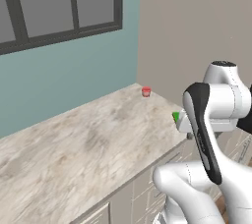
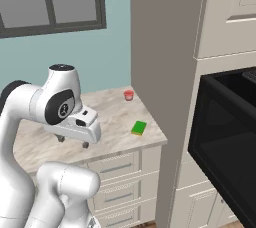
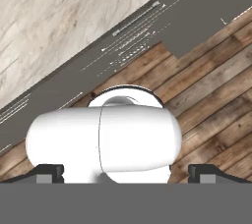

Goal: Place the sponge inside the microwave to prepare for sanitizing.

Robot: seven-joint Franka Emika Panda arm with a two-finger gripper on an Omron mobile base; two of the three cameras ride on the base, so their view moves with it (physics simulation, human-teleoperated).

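The sponge (image 2: pixel 139 128), a small green block with a yellow edge, lies flat near the counter's front right corner. In the left base view only a green sliver of the sponge (image 1: pixel 175 116) peeks out from behind my arm. My gripper (image 2: pixel 73 142) hangs well to its left, over the counter's front edge, pointing down. Its fingertips (image 3: pixel 49 171) stand wide apart, open and empty. The microwave (image 2: pixel 225 137) is the big black unit built into the tall cabinet on the right. Its dark door looks swung outward.
A tiny red cup (image 2: pixel 129 95) stands at the back of the marble counter (image 2: pixel 115 117) by the wall. A tall beige cabinet panel (image 2: pixel 165 47) rises between counter and microwave. Grey drawer fronts (image 3: pixel 147 26) and wooden floor (image 3: pixel 211 95) lie below the hand.
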